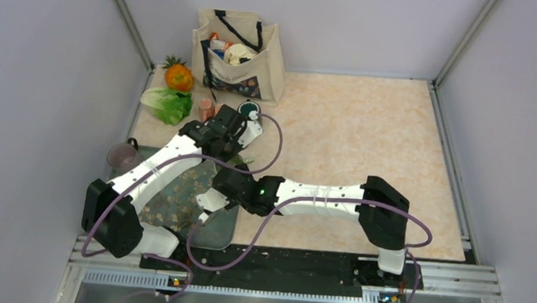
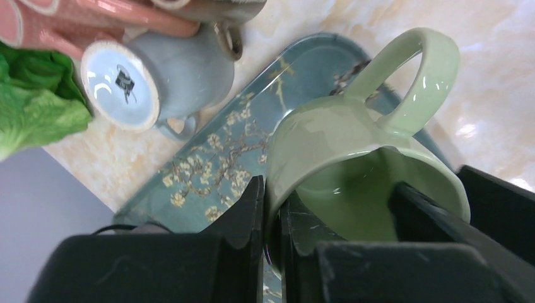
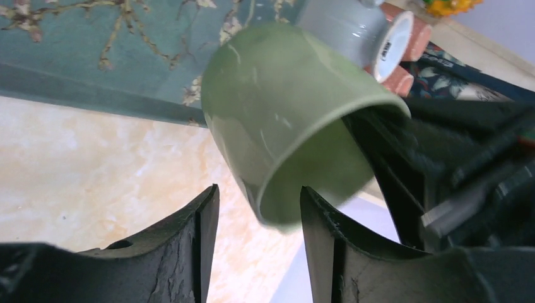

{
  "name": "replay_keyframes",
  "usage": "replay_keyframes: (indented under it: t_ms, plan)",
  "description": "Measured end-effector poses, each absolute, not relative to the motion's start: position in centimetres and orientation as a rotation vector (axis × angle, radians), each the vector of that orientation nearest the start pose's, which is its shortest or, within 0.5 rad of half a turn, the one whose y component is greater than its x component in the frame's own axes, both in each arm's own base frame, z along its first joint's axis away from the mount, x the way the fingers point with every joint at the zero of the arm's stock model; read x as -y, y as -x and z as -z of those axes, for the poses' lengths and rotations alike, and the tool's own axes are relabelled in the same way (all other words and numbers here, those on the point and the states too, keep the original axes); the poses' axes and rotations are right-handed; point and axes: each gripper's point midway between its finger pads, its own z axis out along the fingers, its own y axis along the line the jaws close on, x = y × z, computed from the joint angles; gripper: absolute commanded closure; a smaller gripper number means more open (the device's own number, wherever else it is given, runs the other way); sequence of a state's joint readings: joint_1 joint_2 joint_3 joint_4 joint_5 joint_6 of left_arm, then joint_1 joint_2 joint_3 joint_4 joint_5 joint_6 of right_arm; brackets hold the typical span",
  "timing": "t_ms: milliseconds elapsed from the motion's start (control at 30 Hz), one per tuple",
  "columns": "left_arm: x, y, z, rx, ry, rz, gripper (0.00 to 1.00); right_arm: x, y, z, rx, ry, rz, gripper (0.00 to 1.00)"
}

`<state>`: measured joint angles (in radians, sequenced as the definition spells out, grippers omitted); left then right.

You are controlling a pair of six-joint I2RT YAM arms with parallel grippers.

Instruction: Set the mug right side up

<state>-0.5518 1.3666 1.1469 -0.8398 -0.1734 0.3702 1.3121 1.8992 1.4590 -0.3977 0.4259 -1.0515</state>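
Pinching the mug (image 2: 340, 139) by its wall at the rim, the left tool (image 2: 271, 208) is sitting closed, with one finger outside the green glaze and the other reaching inside the mouth. The mug is hanging clear of any surface, above the tray (image 2: 208, 158) near where its edge is meeting the table (image 2: 492, 76). Its long axis is running in line with the left tool's fingers: the mouth is facing back toward that tool, the base is pointing away toward the tray, and the handle is lying opposite the pinched wall. From the right wrist it is showing tilted, neither upright nor fully inverted. The right tool (image 3: 257, 192) is standing partly open and gripping nothing, its fingers flanking the low edge of the rim with a gap showing on one side. On this evidence the left arm is carrying the whole load and is the one placed to finish the turn, by rolling its wrist until the mouth is facing up. The right tool is crowding the rim and is risking a knock unless it draws back first.
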Motion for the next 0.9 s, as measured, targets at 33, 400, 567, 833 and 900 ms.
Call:
replay_keyframes:
  t_ms: [33, 400, 567, 833, 900]
  plan:
    - [11.6, -28.4, -14.2, -2.382, -1.092, -0.175, 1.00, -44.1, -22.6, -13.9, -1.060, 2.075, 0.396, 0.48]
    - [4.0, -30.3, -12.0, -2.573, -0.773, -0.202, 1.00, -44.3, -20.0, -18.2, -0.947, 1.964, 0.338, 0.46]
    - [-1.9, -28.3, -11.6, -2.649, -0.527, -0.196, 1.00, -44.9, -17.5, -20.9, -0.905, 1.929, 0.146, 0.46]
    - [-9.3, -19.6, -11.1, -2.770, -0.218, -0.210, 1.00, -43.8, -14.5, -22.6, -0.877, 1.897, -0.077, 0.46]
    - [-10.3, -18.1, -10.9, -2.792, -0.167, -0.202, 1.00, -43.9, -14.3, -22.3, -0.878, 1.899, -0.096, 0.46]
